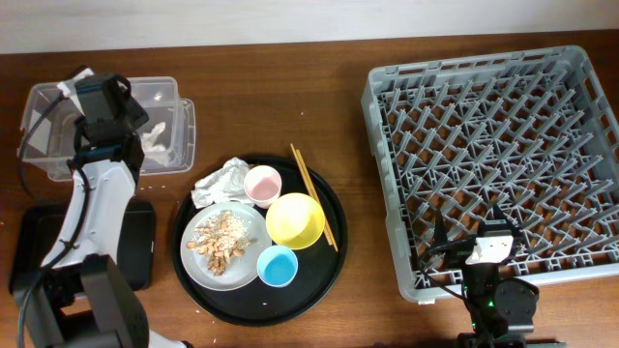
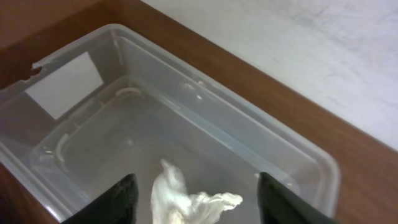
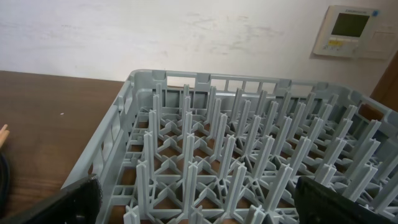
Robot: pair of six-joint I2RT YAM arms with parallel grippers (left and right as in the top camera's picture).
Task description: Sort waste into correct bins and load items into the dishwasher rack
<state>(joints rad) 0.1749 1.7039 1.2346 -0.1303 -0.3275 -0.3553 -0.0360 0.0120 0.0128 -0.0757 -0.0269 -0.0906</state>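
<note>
My left gripper (image 1: 124, 116) (image 2: 196, 204) hangs open over the clear tub (image 1: 44, 106) (image 2: 81, 87). A crumpled white napkin (image 2: 186, 199) (image 1: 156, 136) lies in the tub between the spread fingers, touching neither. A second white napkin (image 1: 221, 182) lies on the round black tray (image 1: 329, 251) with the pink cup (image 1: 262, 184), yellow bowl (image 1: 294, 219), light-blue cup (image 1: 278, 266), chopsticks (image 1: 314, 198) and a plate (image 1: 247, 253) of beige food scraps (image 1: 218, 240). My right gripper (image 1: 484, 246) (image 3: 199, 208) stands open and empty above the near edge of the grey dishwasher rack (image 1: 498, 145) (image 3: 249, 124).
A shallow black rectangular tray (image 1: 140, 246) lies at the front left, partly under the left arm. The rack fills the right side of the table. Bare wood lies between the round tray and the rack.
</note>
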